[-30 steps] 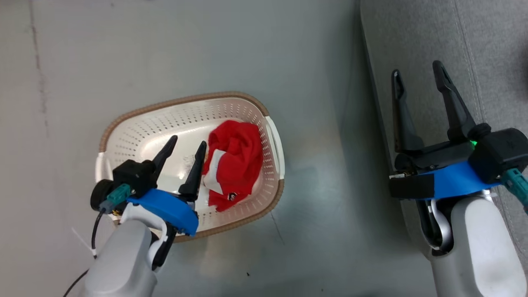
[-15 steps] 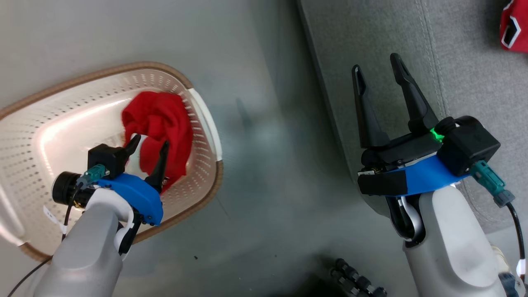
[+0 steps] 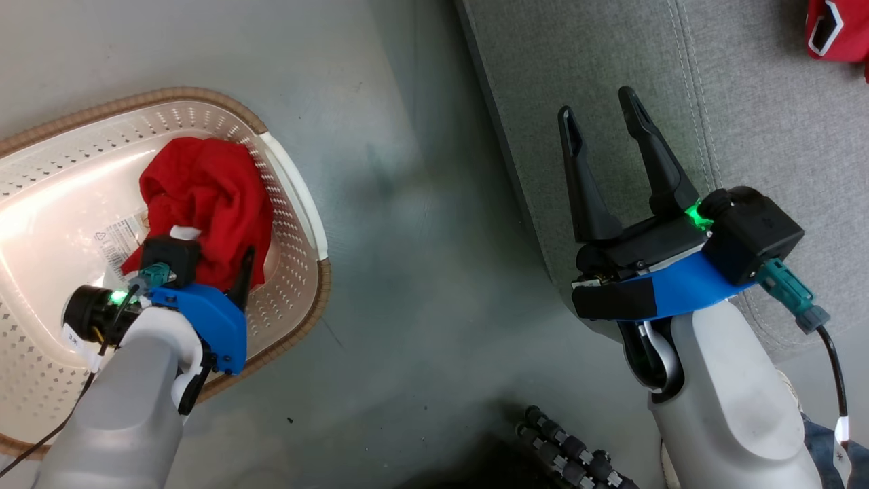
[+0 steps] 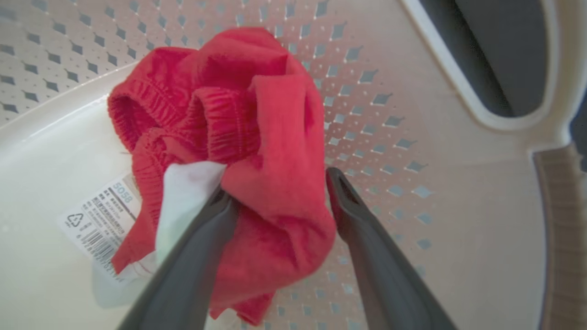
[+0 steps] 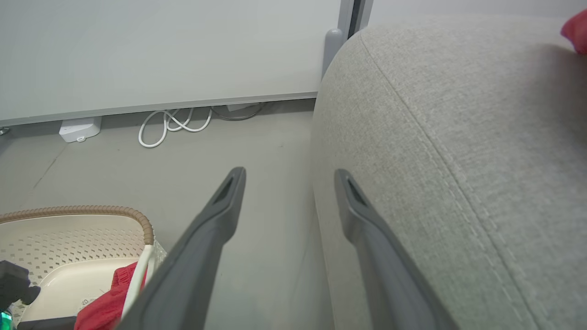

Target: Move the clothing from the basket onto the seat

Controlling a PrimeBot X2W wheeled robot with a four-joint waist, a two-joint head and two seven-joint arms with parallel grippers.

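The basket [image 3: 297, 193] holds 1 crumpled red garment [image 3: 204, 193], partly covering a sticker [image 3: 117, 239].

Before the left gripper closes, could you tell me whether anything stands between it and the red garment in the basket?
Nothing visible does: the open left gripper has its fingers on either side of a fold of the red garment, down inside the basket.

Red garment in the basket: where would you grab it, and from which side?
I'd take the red garment by the thick bunched fold at its near edge, coming down from above. It lies crumpled in a raised heap against the basket wall, which likely blocks a sideways approach. The open left gripper straddles that fold.
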